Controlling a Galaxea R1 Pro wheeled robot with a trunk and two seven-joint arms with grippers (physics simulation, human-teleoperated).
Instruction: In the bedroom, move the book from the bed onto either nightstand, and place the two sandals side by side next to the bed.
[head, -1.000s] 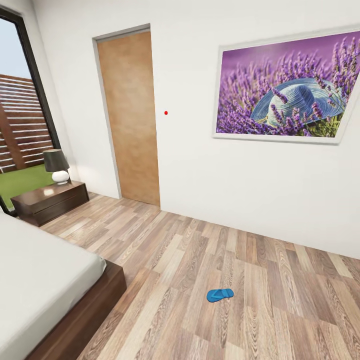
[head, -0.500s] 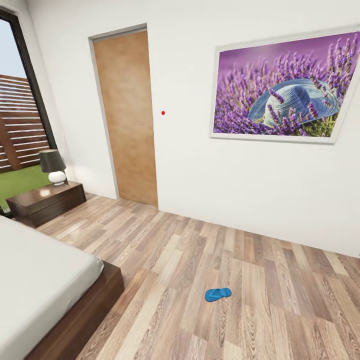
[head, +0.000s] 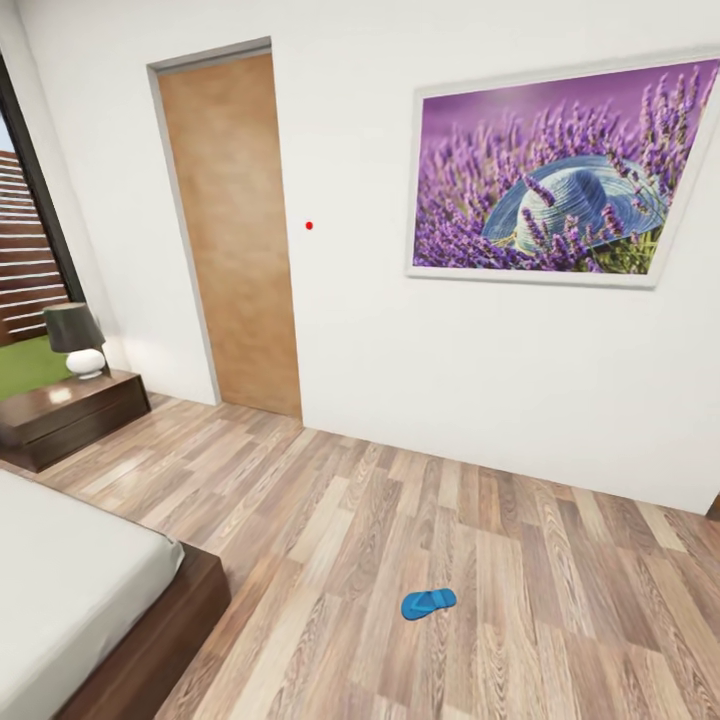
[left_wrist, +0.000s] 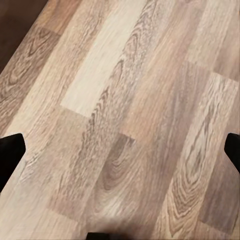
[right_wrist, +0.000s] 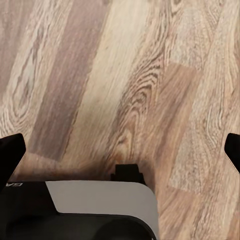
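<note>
One bright blue sandal (head: 429, 603) lies flat on the wood-plank floor in the head view, well to the right of the bed (head: 60, 570), whose grey mattress corner and dark base fill the lower left. A dark-brown nightstand (head: 70, 415) stands at the left wall beyond the bed. The book is out of view. My left gripper (left_wrist: 120, 152) is open over bare floor planks, with nothing between its fingers. My right gripper (right_wrist: 120, 150) is open too, empty, above the floor.
A dark-shaded lamp (head: 75, 340) stands on the nightstand. A brown wooden door (head: 230, 240) and a lavender painting (head: 560, 170) are on the white far wall. Part of my own base (right_wrist: 100, 210) shows in the right wrist view.
The whole head picture has shifted left, so the camera has turned to the right. The sandal, bed and nightstand have not moved on the floor.
</note>
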